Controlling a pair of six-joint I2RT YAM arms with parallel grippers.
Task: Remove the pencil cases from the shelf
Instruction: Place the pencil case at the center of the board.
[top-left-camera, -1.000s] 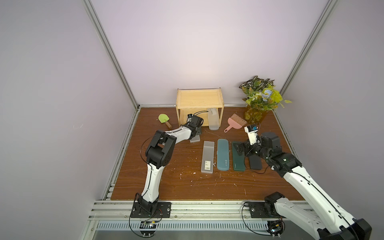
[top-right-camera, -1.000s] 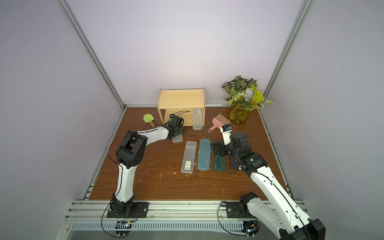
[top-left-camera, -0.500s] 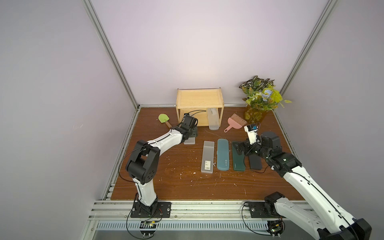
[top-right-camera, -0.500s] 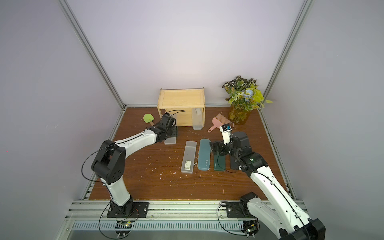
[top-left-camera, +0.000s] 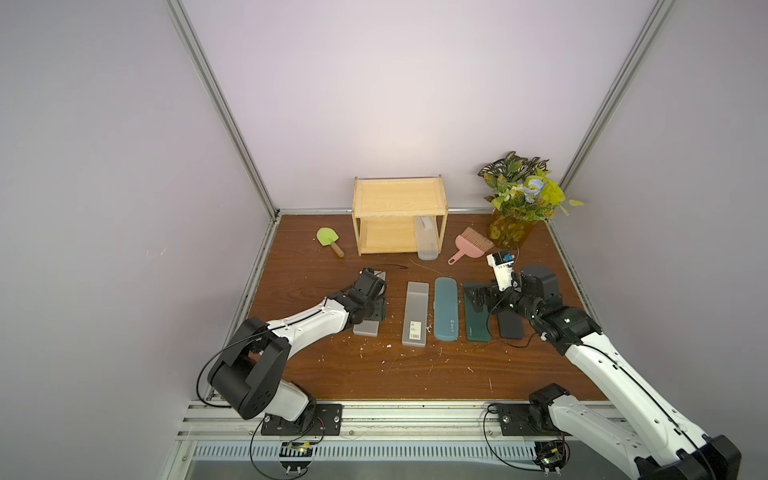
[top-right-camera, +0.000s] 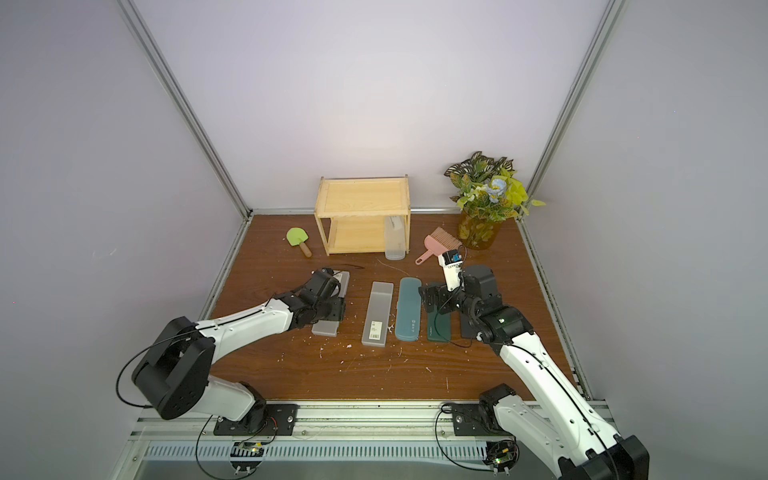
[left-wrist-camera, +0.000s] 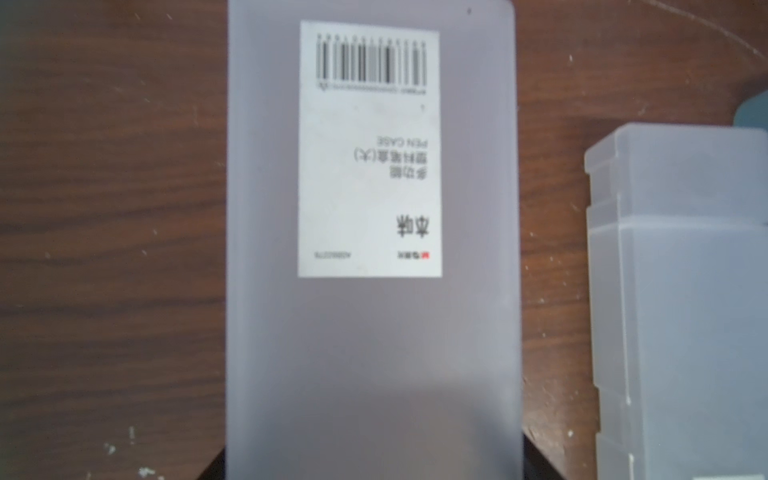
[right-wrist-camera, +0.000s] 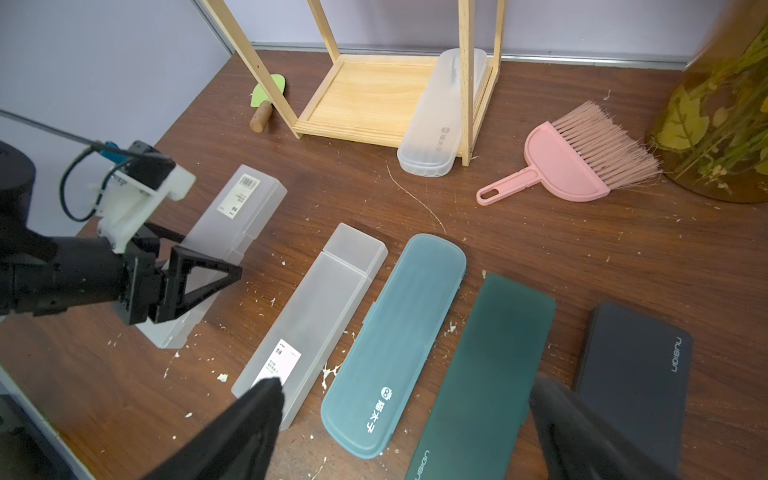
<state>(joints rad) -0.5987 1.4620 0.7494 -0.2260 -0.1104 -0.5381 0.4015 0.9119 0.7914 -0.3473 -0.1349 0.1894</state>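
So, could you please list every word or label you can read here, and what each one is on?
"PEN CASE": sticker on the frosted case in the left wrist view.
"nusign": black case and dark green case.
"猫太子": teal case.
Barcode digits and the second sticker: too blurred to read.

Table (top-left-camera: 374, 374): dark brown wood grain, flecked with pale crumbs. Shelf (top-left-camera: 397, 197): light pine. Shelved frosted case (top-left-camera: 427, 241), outer frosted case (left-wrist-camera: 374, 353) and middle frosted case (top-left-camera: 416, 307): milky translucent, the latter two each with a white sticker printed with a black barcode. Teal case (top-left-camera: 446, 309): light teal, white logo. Green case (top-left-camera: 476, 328): dark green, pale lettering. Black case (right-wrist-camera: 636, 374): near-black, pale lettering. Brush (top-left-camera: 471, 245): pink throughout. Spatula (top-left-camera: 327, 237), near the left edge: lime green blade, brown handle. Plant (top-left-camera: 523, 191), rear right corner: yellow-green variegated leaves, amber vase (top-left-camera: 509, 232).
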